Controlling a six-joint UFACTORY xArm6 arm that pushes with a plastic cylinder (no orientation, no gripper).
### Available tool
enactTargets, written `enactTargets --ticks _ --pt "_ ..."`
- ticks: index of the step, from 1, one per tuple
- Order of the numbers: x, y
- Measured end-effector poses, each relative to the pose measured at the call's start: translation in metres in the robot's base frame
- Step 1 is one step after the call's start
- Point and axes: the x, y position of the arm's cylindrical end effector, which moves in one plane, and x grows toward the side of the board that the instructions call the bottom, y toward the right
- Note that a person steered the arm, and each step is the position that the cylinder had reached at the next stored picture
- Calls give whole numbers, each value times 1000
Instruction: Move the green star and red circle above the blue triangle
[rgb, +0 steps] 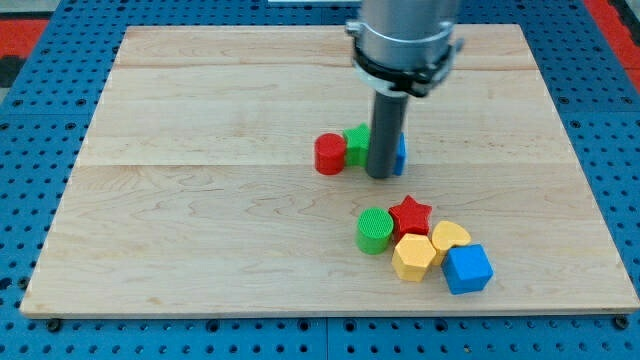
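The red circle (329, 154) stands near the board's middle. A green block (356, 144), partly hidden by the rod, touches its right side; its shape is that of a star. A blue block (400, 156) shows only as a sliver at the rod's right edge. My tip (380, 176) rests on the board right in front of the green and blue blocks, just right of the red circle.
A cluster lies toward the view's bottom right: a green cylinder (375, 230), a red star (410, 214), a yellow hexagon (413, 257), a yellow heart-like block (450, 237) and a blue cube (467, 268). The wooden board (200, 200) sits on a blue pegboard.
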Motion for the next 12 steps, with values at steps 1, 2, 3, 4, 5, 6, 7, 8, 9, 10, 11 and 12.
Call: enactTargets --ticks 1,2,3,4,5,6,7,8,9,10,11,12 --pt "-10 -6" --pt "-29 65" --pt "-27 77" --pt "17 79" --pt "3 14" --pt "-30 -49" --pt "-51 -37" --pt "-83 -28" --pt "-88 -69" --pt "-98 -23" --pt "-107 3" --pt "-119 1"
